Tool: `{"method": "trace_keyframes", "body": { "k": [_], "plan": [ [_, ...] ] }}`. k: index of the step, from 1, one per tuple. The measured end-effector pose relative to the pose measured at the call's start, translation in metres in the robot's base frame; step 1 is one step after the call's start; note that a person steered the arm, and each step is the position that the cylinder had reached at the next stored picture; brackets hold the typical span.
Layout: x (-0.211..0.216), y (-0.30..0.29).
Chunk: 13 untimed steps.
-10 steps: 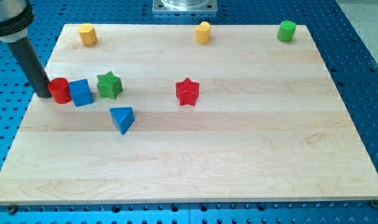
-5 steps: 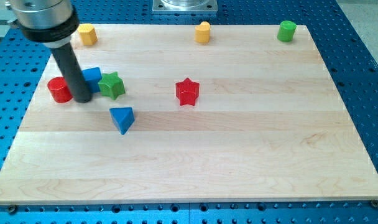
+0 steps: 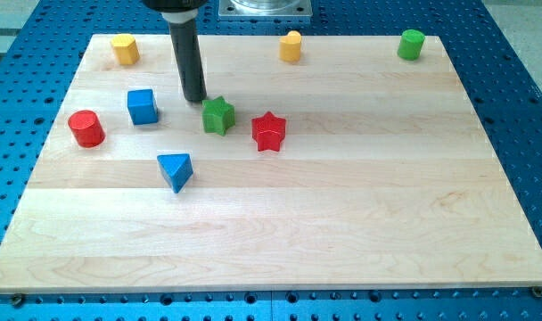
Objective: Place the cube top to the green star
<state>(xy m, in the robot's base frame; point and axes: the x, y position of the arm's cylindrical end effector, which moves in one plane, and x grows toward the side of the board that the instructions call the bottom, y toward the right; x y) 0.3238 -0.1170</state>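
In the 1 camera view, my tip [image 3: 196, 98] rested on the wooden board [image 3: 342, 223] toward the far left, at the end of the dark rod that came down from the view's top. It carried nothing and gripped nothing, being a bare rod; whether its end touched any block could not be told for certain, though it stood just beside the green star [image 3: 218, 116], at that star's far-left corner.

The blue cube [image 3: 143, 106] sat to the left of my tip, apart from it, and to the left of the green star with open board between them. It lay a little farther than the star's row, not directly beyond the star.

The red star [image 3: 268, 131] stood just to the right of the green star, slightly nearer. The red cylinder [image 3: 86, 128] sat near the left edge, left of the cube. The blue triangle [image 3: 175, 170] lay nearer than the cube and the green star, between them in left-right position.

Along the far edge stood 3 blocks: a yellow block [image 3: 124, 48] at the left, a second yellow block [image 3: 291, 45] near the middle, and a green cylinder [image 3: 411, 44] at the right.
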Motion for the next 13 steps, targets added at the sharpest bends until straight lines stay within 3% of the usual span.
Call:
{"method": "trace_keyframes", "body": {
  "k": [2,3,4,6,9,12,13],
  "plan": [
    [0.003,-0.113],
    [0.034,-0.125],
    [0.067,-0.100],
    [0.069,-0.017],
    [0.064,-0.015],
    [0.048,-0.088],
    [0.036,-0.052]
  ]
}}
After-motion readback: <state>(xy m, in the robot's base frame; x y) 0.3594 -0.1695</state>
